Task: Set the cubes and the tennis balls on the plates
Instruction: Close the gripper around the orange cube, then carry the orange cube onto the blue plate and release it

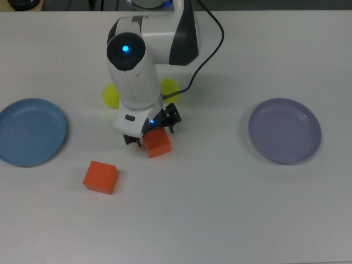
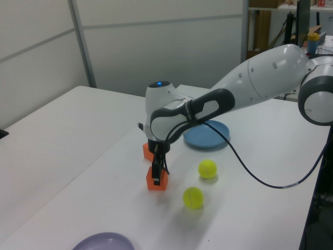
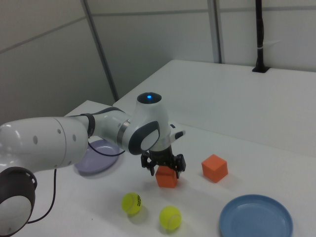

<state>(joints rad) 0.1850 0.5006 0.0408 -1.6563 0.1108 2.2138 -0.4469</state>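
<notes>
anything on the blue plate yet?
No. In the top view the blue plate is bare; both cubes sit on the table.
</notes>
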